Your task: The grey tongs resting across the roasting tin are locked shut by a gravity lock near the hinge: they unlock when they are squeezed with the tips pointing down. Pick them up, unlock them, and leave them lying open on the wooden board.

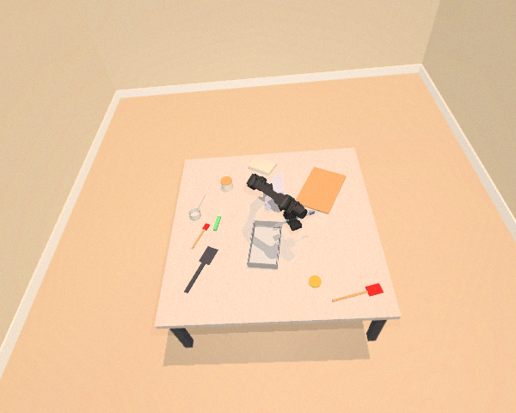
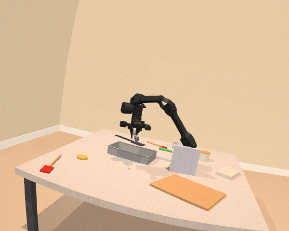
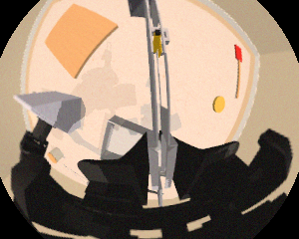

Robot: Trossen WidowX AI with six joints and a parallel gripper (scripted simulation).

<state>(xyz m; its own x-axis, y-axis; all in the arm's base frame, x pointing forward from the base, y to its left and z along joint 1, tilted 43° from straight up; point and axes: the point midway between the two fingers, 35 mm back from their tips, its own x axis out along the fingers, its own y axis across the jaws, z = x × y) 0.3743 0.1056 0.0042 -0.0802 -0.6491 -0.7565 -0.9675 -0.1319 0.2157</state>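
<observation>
The gripper points down above the table and is shut on the grey tongs. The tongs are roughly level, with their arms close together. A yellow and black piece sits between the arms near the hinge end, at the top of the wrist view. In the top view the fingertips are hidden by the arm. The roasting tin stands on the table, close to the held tongs in the top view. The wooden board lies flat, bare.
An upright pale panel stands between the arm's base and the board. A cream block lies behind. A yellow disc and red spatula lie beyond the tin.
</observation>
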